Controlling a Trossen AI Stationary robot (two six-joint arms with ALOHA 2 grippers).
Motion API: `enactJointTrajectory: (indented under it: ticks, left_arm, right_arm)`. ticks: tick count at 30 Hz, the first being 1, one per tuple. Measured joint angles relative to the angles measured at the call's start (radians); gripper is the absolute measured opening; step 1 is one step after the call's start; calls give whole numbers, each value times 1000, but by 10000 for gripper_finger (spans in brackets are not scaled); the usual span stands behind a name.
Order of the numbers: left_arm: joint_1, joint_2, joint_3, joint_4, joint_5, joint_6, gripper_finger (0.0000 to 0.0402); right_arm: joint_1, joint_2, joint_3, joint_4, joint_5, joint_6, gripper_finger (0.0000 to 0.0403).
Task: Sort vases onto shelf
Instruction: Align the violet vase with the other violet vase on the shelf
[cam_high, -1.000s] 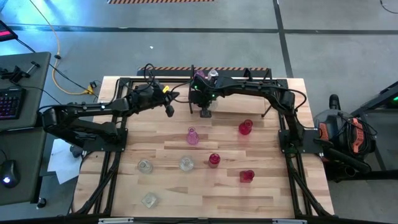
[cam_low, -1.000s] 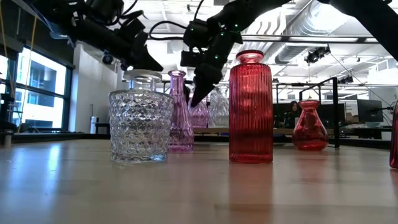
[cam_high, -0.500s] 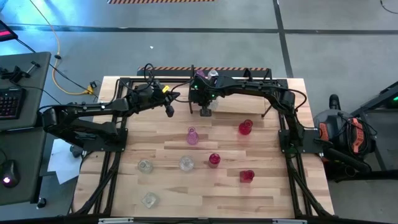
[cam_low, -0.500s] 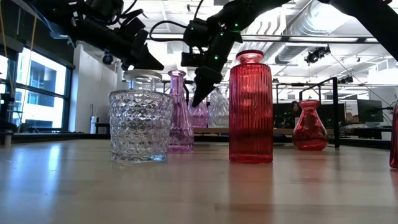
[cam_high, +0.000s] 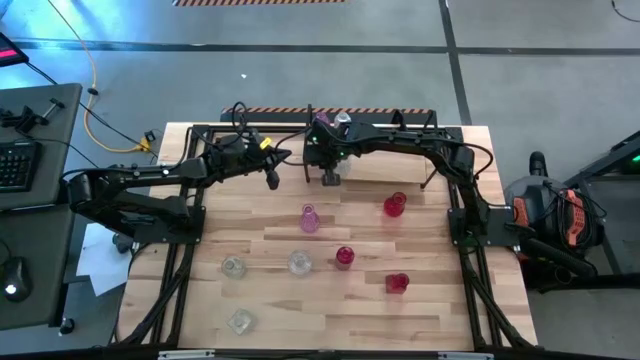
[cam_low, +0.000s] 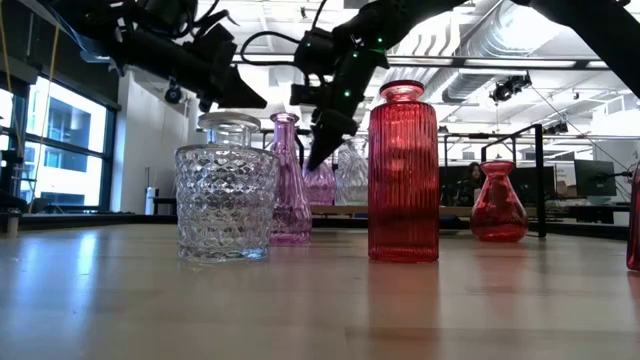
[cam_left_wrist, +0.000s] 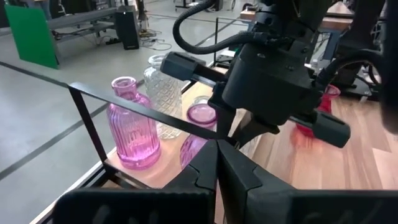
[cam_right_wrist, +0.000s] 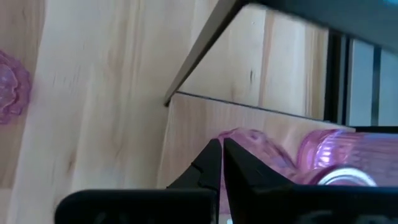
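Note:
The shelf (cam_high: 420, 128) stands at the table's far edge. On its board (cam_left_wrist: 144, 175) stand two pink vases (cam_left_wrist: 132, 124) (cam_left_wrist: 198, 135) and two clear ones (cam_left_wrist: 163, 93). Several more vases stand on the table: a pink one (cam_high: 309, 218), red ones (cam_high: 395, 205) (cam_high: 345, 256) (cam_high: 397, 283) and clear ones (cam_high: 299, 263) (cam_high: 233, 267) (cam_high: 239, 321). My left gripper (cam_high: 272, 180) hangs shut in the air left of the shelf, pointing toward it. My right gripper (cam_high: 329, 180) hangs shut, slanting down, at the shelf's near left corner, above the table. Neither holds anything.
The black arm frames run along the table's left and right sides (cam_high: 180, 250) (cam_high: 470, 250). The shelf's thin black rail (cam_left_wrist: 124, 102) crosses in front of the vases on it. The two grippers hang close together. Bare wood lies along the near edge (cam_high: 330, 325).

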Motion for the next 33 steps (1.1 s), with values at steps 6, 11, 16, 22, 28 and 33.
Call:
enactJointTrajectory:
  ticks: [6,11,16,22,28,33]
  left_arm:
    - [0,0,0,4,0,-1,0]
    - [0,0,0,4,0,0,0]
    - [0,0,0,4,0,0,0]
    - [0,0,0,4,0,0,0]
    - [-3,0,0,8,9,-8,0]
    - [-16,0,0,25,30,-8,0]
  right_arm:
    - [-8,0,0,21,0,-16,0]
    - [-14,0,0,16,-4,-14,0]
    - [6,0,0,-27,-42,19,0]
    - [42,0,0,-46,14,20,0]
    - [42,0,0,-46,71,9,0]
    - [30,0,0,-45,73,8,0]
